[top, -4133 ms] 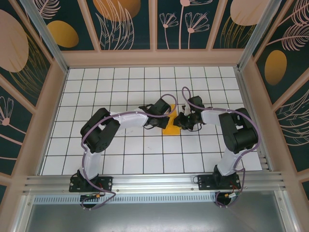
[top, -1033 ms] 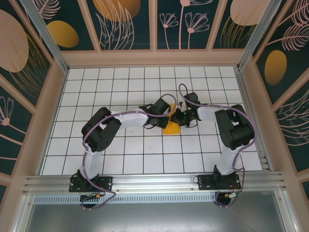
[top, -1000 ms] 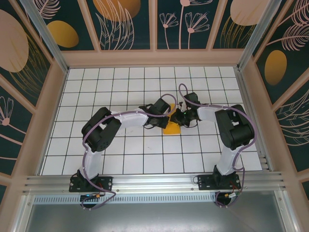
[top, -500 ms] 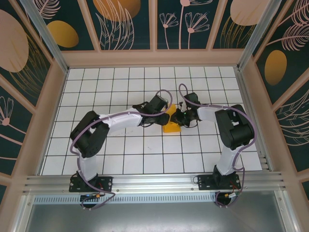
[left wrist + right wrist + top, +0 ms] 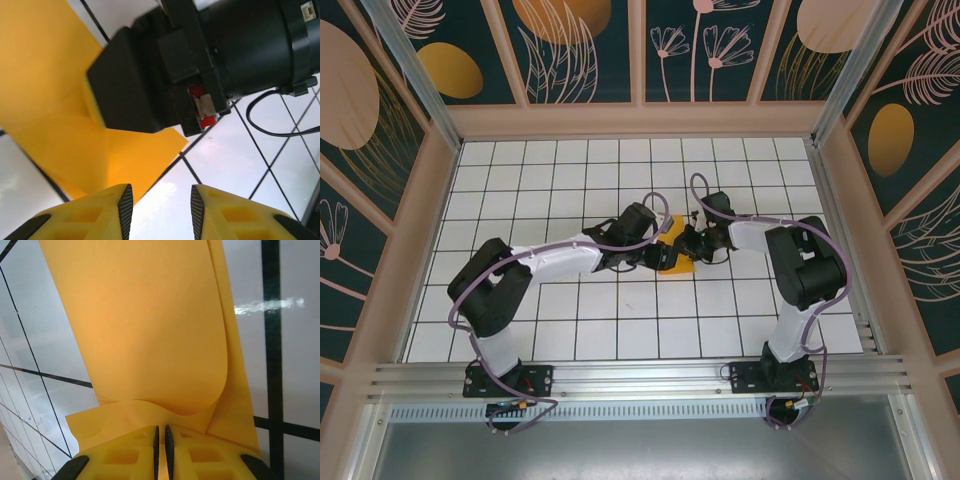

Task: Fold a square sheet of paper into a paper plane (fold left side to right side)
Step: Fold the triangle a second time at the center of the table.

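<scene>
While R gripper point(image 5: 160, 432) pinches 1 paper sheet point(image 5: 150, 330), L gripper point(image 5: 161, 200) fingers apart.

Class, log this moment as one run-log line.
square sheet of paper: curled over mid-fold | right claw: shut on it | left claw: open, holding nothing

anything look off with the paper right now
The orange sheet of paper isn't flat: in the right wrist view its folded-over layer bulges in a soft curl instead of a sharp crease, pinched at the edge by the shut right pincer. The left pincer is open over a corner, holding nothing.
</scene>
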Controlling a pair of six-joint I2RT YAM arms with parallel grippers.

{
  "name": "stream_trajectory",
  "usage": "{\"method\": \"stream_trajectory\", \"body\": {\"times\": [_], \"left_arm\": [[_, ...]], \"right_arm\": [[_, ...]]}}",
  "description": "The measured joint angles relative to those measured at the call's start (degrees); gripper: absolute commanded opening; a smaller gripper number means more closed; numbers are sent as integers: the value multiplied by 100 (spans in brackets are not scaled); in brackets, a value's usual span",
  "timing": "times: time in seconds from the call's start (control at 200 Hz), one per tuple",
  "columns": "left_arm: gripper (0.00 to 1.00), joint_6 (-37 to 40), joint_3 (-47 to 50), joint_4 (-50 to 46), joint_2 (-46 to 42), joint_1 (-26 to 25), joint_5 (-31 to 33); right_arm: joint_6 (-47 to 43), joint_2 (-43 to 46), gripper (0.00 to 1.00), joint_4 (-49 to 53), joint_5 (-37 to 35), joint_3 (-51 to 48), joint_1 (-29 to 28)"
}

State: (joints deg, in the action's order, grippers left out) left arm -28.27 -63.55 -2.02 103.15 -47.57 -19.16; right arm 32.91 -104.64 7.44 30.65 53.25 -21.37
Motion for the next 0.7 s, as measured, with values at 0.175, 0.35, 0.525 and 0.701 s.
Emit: {"method": "stream_trajectory", "body": {"times": [0.175, 0.35, 0.525, 0.701], "left_arm": [[39, -50, -105, 127, 391, -33, -391], [39, -52, -168, 140, 612, -44, -459], [39, -48, -177, 96, 730, -44, -417], [39, -48, -177, 92, 765, -44, -396]], "right_arm": [[0, 0, 18, 0, 0, 0, 0], [0, 0, 18, 0, 0, 0, 0], [-2, 0, 18, -2, 0, 0, 0], [-2, 0, 18, 0, 2, 0, 0]]}}
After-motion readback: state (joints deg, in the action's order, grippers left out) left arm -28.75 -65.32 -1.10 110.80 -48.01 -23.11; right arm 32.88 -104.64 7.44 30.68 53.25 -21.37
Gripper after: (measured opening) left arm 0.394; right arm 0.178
